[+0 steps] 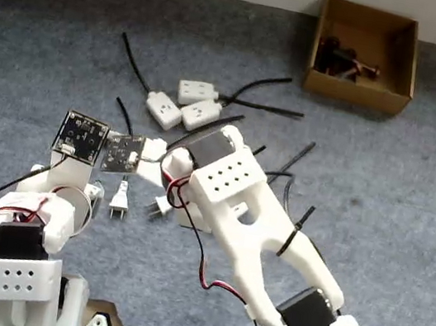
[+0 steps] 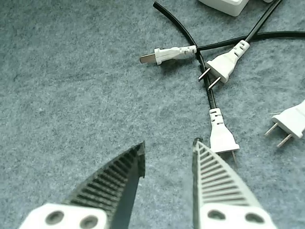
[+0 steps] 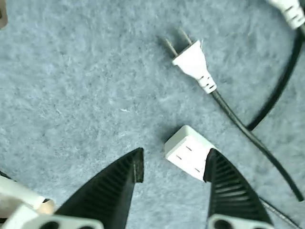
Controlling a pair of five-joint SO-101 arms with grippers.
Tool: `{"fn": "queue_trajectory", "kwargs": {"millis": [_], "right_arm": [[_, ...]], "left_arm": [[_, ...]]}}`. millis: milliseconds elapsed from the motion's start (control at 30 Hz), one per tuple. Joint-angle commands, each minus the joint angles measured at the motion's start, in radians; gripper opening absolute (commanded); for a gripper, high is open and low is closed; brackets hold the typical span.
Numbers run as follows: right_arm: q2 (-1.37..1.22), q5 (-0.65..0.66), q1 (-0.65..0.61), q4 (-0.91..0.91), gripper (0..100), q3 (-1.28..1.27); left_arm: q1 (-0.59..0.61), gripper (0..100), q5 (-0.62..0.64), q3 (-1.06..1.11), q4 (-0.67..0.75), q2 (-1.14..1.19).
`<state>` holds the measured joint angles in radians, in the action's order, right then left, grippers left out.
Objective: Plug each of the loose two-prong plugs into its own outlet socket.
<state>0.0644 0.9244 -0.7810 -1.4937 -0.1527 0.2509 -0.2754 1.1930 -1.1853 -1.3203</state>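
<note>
My right gripper (image 3: 174,152) holds its fingers open astride the outlet socket (image 3: 188,153), nearer one finger; my left gripper (image 2: 169,143), fingers also apart, has a plug (image 2: 223,138) just beside it.

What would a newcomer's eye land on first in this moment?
The right arm's open jaws frame a white outlet socket on the grey carpeted table, a loose plug lying farther off. The left arm's open jaws hang just beside another plug among black cords. In the high view, three more sockets cluster mid-table and a cardboard box sits near the far edge.
</note>
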Motion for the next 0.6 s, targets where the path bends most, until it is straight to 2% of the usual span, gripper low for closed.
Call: {"fn": "queue_trajectory", "kwargs": {"millis": [0, 100, 367, 567], "right_arm": [[0.008, 0.035, -0.007, 0.096, 20.2, 0.005], [-0.018, 0.038, -0.005, 0.154, 20.2, 0.005], [-0.151, 0.035, -0.002, 0.162, 20.2, 0.015], [-0.213, 0.035, 0.004, 0.246, 20.2, 0.010]], "left_arm": [[0.010, 16, -0.009, -0.005, 0.017, 0.005], [0.010, 16, -0.009, -0.004, 0.017, 0.004], [0.013, 16, -0.009, 0.042, 0.074, 0.004], [0.079, 15, -0.005, 0.045, 0.095, 0.002]]}}
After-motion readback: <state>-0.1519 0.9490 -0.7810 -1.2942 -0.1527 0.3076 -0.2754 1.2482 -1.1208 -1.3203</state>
